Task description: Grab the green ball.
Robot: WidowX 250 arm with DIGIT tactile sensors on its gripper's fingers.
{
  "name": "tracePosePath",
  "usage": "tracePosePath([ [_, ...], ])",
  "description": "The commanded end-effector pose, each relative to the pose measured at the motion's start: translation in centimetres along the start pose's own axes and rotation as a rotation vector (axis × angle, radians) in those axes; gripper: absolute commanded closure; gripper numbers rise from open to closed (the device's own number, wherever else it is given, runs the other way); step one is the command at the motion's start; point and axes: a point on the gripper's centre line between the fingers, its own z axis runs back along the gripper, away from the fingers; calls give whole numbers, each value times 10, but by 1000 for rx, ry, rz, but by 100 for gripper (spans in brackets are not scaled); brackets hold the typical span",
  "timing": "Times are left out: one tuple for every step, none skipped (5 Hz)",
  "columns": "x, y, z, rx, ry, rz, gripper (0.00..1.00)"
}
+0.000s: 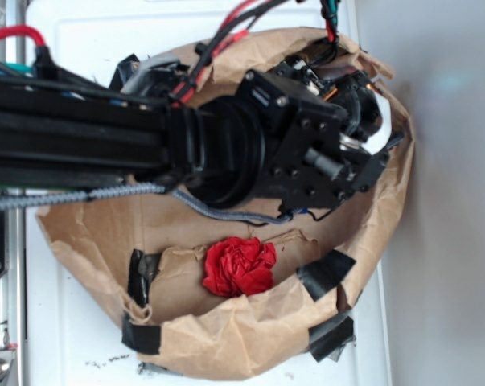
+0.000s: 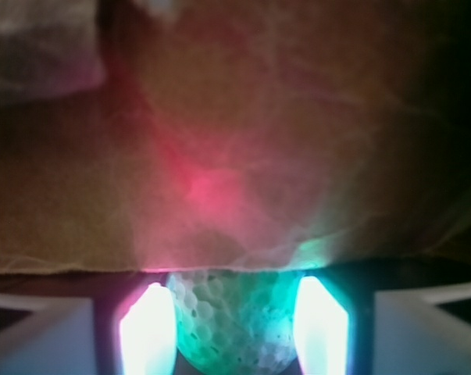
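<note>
In the wrist view the green ball (image 2: 235, 320), round and finely dimpled, sits between my gripper's (image 2: 233, 326) two glowing fingertips (image 2: 148, 332), which touch it on both sides. Brown paper fills the view behind it. In the exterior view the black gripper (image 1: 351, 173) is down inside the brown paper bowl (image 1: 226, 338) near its upper right rim; the ball is hidden there by the arm and gripper body.
A crumpled red paper wad (image 1: 239, 266) lies in the bowl's lower middle, apart from the gripper. Black tape patches (image 1: 325, 273) hold the paper rim. The bowl rests on a white surface (image 1: 73, 354). Cables run over the arm.
</note>
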Motion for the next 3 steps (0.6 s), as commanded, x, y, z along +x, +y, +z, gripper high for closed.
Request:
tracePosePath([
  [13,1,20,-48,-72,32,100],
  [10,9,38,-130,-53,8,100],
  [1,24,69,-260,-26,-33,100],
])
